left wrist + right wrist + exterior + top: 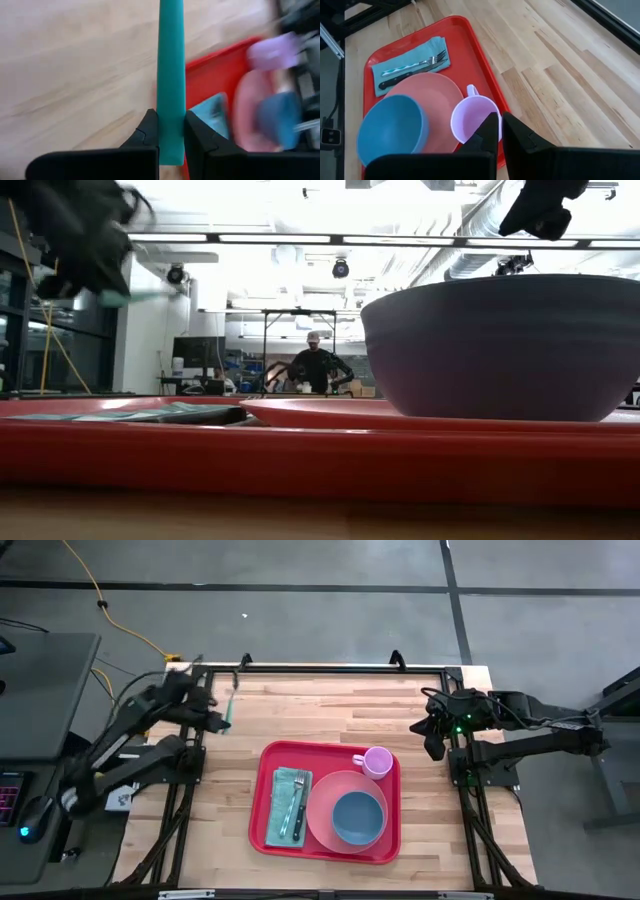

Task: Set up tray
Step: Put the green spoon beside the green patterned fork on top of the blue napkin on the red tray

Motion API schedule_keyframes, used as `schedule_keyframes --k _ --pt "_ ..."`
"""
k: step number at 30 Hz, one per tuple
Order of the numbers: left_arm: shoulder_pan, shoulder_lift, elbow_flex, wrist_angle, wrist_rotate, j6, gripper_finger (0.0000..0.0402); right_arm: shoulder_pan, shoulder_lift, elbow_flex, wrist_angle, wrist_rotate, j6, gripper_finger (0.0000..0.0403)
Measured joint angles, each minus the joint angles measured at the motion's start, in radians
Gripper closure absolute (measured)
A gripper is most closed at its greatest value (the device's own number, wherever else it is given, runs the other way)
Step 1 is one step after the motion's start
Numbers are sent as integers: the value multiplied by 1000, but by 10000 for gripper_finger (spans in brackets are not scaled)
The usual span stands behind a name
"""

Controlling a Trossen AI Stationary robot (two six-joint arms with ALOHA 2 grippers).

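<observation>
One tray [268, 802] lies on the table [330, 710] at about 6 o'clock in the high view. It carries one pink plate [322, 802], one blue bowl [357, 817] on that plate's 4 o'clock side, one lilac mug [377, 761] at the tray's 1 o'clock corner, and one teal napkin [279, 783] at 9 o'clock with a fork [301, 802] and a knife [291, 816] lying on it.

The left gripper [226, 718] is at 10 o'clock of the tray, above bare wood, pinching one teal stick-like utensil [170, 75]; its far end runs out of the left wrist view, so what kind it is cannot be told. The right gripper [430, 732] waits at 2 o'clock, fingers pressed together with nothing between them.

In the low view the bowl [500, 345] takes up much of the frame's right side and hides the mug; the fork and knife cannot be made out. One person [315, 365] stands far back in the room.
</observation>
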Motion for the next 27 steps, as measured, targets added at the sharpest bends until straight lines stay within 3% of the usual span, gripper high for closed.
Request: schedule_keyframes --k 5,10,18,23,27 --pt "0 -222 55 -1 -23 -134 333 0 0 0 0 0 -29 403" --pt "0 -268 205 -30 -98 -183 333 0 0 0 0 2 -56 403" --pt "1 -159 555 -104 -100 -160 333 0 0 0 0 3 -52 403" --pt "1 -21 780 -225 -107 -98 333 0 0 0 2 7 -53 403" --pt "1 97 890 -292 -97 -27 333 0 0 0 5 24 -56 403"
